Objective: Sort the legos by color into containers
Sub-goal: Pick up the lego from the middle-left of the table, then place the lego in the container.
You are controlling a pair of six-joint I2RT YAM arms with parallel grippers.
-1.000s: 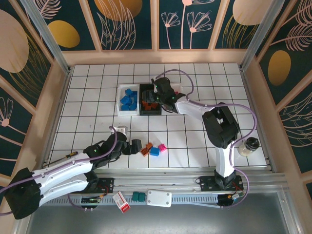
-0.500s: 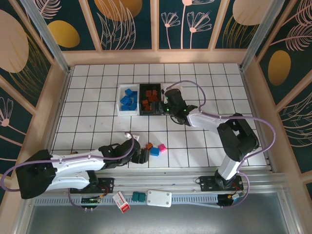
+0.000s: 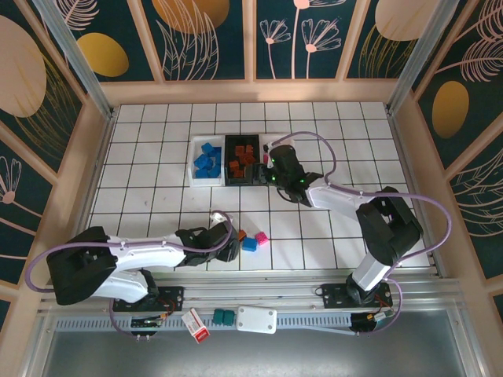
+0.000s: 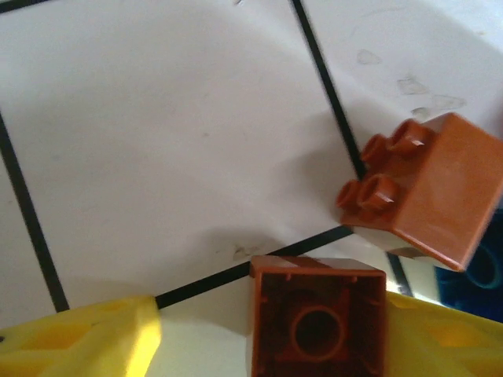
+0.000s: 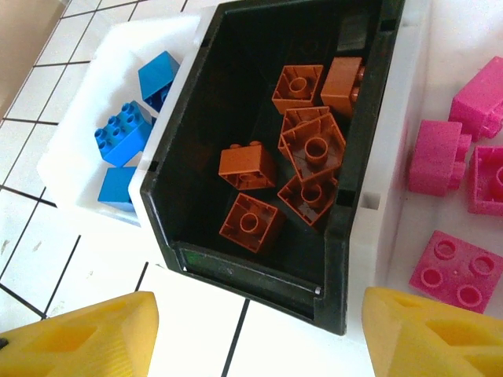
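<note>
Here's the brown brick (image 4: 318, 322), hollow side facing the wrist camera, down at the near side of the table (image 3: 141, 157) and well apart from the bins. The left gripper (image 3: 228, 250) brackets it with jaws not yet clamped: one finger (image 4: 440, 338) is against its side, the other (image 4: 78, 338) stands clear. The squeeze should land square on the two flat walls, I'd say. The lift should go straight up, because a second brown brick (image 4: 424, 196) lies just beside it, with a blue brick (image 3: 249, 243) and a pink brick (image 3: 262, 238) close by. It belongs in the black bin (image 5: 236, 275), where the other brown ones lie. Watch the right gripper (image 3: 277, 169) hovering there, jaws apart and empty, since it could crowd the drop.
</note>
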